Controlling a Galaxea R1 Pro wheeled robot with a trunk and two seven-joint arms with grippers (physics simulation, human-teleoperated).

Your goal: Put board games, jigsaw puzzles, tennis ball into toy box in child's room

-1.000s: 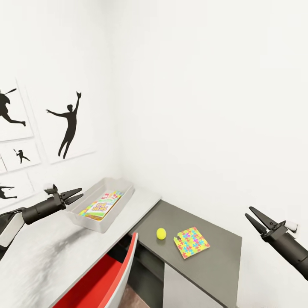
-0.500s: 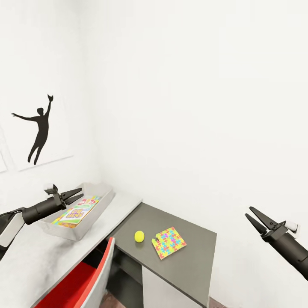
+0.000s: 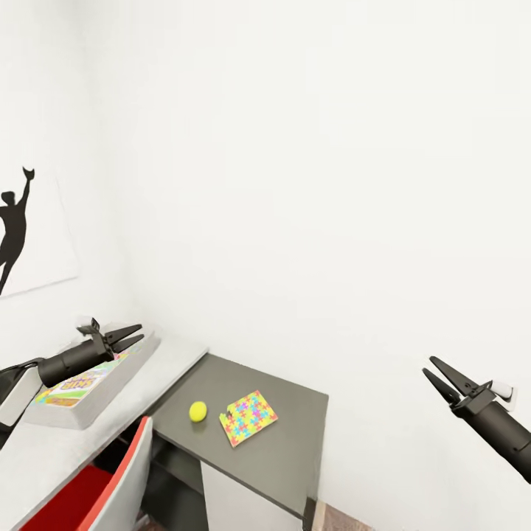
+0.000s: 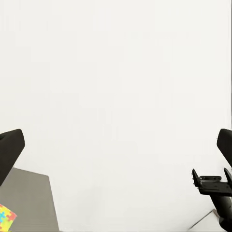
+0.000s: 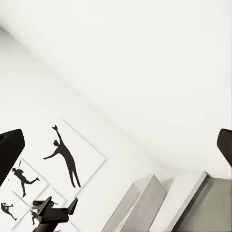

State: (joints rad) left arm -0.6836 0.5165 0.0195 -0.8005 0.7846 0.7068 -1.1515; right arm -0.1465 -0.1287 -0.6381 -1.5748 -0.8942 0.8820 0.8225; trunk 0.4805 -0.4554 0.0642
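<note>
Ball [image 3: 197,411] and puzzle [image 3: 248,417] side by side on the dark side unit [image 3: 287,450].
Toy box [image 3: 110,380] sits on the pale table [image 3: 173,354] with a game inside; left gripper [image 3: 135,335] hovers over it, right gripper [image 3: 440,375] off by the wall, both spread open, holding nothing.

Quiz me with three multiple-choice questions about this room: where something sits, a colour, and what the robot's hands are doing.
1. Where is the tennis ball?
A. in the toy box
B. on the dark grey side unit, beside the jigsaw puzzle
C. on the red chair

2. What colour is the silhouette wall art?
A. black
B. blue
C. red

3. How are the left hand and right hand?
A. both holding toys
B. one holding the ball
C. both open and empty

Answers: 1 B, it lies by the jigsaw puzzle on the dark grey side unit. 2 A, a black figure on white. 3 C, fingers apart, nothing between them.
</note>
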